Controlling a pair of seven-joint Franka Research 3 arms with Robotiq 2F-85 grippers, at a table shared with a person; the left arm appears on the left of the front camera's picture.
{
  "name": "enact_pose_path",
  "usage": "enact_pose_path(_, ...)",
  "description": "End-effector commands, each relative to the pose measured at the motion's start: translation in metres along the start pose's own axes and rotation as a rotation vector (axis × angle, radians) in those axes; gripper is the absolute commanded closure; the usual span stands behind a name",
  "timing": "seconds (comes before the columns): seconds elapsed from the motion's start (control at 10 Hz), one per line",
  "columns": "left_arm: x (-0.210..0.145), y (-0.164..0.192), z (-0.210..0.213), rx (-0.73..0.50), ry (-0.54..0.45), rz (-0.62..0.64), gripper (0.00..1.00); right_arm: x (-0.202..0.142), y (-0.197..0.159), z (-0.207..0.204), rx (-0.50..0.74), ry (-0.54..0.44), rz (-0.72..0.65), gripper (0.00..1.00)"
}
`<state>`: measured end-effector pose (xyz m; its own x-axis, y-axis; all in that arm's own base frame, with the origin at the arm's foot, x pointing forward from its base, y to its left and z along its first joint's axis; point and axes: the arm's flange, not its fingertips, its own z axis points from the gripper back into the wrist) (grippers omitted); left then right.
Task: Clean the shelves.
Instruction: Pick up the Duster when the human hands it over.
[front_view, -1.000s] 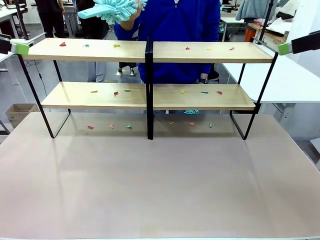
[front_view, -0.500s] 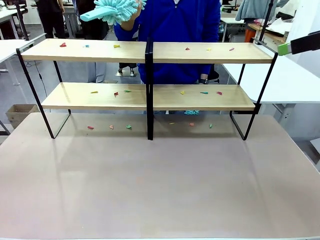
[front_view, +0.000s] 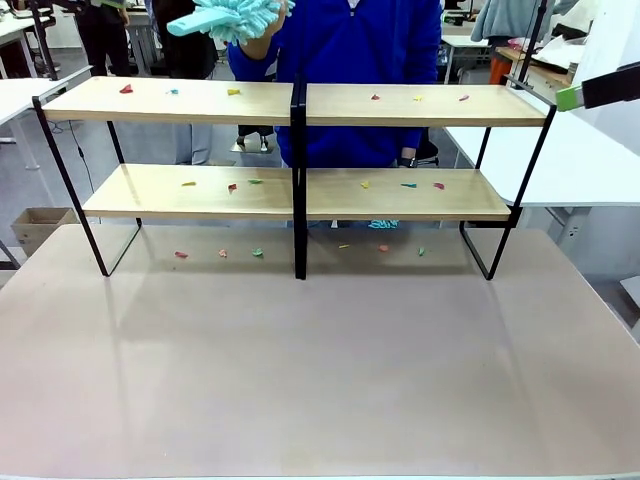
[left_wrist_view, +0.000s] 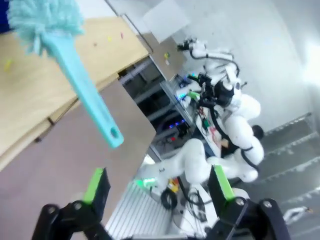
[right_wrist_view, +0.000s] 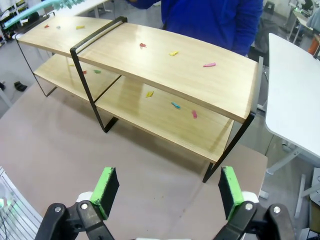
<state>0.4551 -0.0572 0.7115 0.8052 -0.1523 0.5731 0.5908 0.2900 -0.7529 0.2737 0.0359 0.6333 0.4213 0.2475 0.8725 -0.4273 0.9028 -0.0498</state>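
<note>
The wide two-tier shelves (front_view: 150, 100), light wooden boards on a thin black metal frame, stand across the far half of the matte grey-pink table (front_view: 320, 380), between the robot and a person in a blue top. Small coloured paper scraps (front_view: 232, 91) lie on both boards and on the table under the lower one.

The step in hand looks like a handover. The person's hand (front_view: 264, 38) holds a fluffy teal duster (front_view: 235, 15) with a flat plastic handle high above the left half of the top board, handle pointing left. In the left wrist view the left gripper (left_wrist_view: 157, 182) has its jaws spread wide and empty. The handle's free end, with its hanging hole, hangs ahead of them, off-centre and nearer one green pad.

To do this well, the left gripper should:
- shift sideways until the handle sits midway between the pads;
- turn the wrist so the pads meet the handle's flat faces;
- close a little up from the hole, well away from the person's fingers;
- pull away only once the person lets go.

A firm grip matters, since sweeping will lever the handle.

The right gripper (right_wrist_view: 170, 192) is released and empty too, above the near right of the shelves, well apart from them.
</note>
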Motion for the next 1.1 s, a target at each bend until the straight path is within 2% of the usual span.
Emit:
enact_pose_path(0.0, 0.028, 0.010, -0.018, -0.035, 0.079, 0.079, 0.00, 0.000, 0.000, 0.000, 0.007, -0.002, -0.003, 0.00)
enact_pose_path(0.4, 0.082, 0.052, -0.060, -0.091, -0.002, 0.255, 0.00, 0.000, 0.000, 0.000, 0.007, -0.002, -0.003, 0.00)
enact_pose_path(0.5, 0.094, 0.060, -0.068, -0.092, 0.007, 0.286, 0.00, 0.000, 0.000, 0.000, 0.007, -0.002, -0.003, 0.00)
enact_pose_path(1.0, 0.101, 0.068, -0.080, -0.060, 0.051, 0.296, 0.00, 0.000, 0.000, 0.000, 0.007, -0.002, -0.003, 0.00)
